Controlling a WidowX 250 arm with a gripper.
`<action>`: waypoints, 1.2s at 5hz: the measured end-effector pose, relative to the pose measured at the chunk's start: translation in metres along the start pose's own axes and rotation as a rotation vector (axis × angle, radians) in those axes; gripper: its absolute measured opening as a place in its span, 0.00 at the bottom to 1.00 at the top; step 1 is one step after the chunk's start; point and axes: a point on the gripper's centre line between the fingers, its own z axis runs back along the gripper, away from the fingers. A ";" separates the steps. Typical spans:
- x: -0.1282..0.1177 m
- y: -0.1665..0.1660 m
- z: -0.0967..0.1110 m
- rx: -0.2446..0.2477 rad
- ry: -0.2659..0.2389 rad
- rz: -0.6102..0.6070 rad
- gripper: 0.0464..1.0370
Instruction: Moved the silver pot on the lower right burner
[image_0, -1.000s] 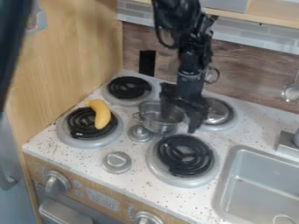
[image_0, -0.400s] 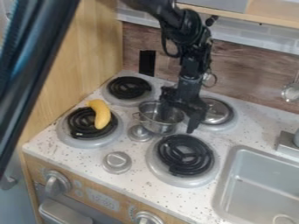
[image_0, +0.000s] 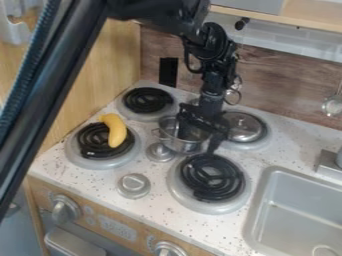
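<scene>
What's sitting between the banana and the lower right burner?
In the camera view, past the rim of the burner under the banana, a small round silver knob on the speckled counter.

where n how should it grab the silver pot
Probably by the wall on the view's right, coming straight down from above. The silver pot stands upright with its top open, so one finger could go inside the thin rim and one outside; the claw hangs over that side.
</scene>
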 end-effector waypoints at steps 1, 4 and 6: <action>-0.001 0.001 -0.005 0.011 0.011 0.002 0.67; -0.020 -0.007 0.041 -0.047 -0.128 -0.046 0.02; -0.050 -0.047 0.059 -0.082 -0.220 -0.203 0.01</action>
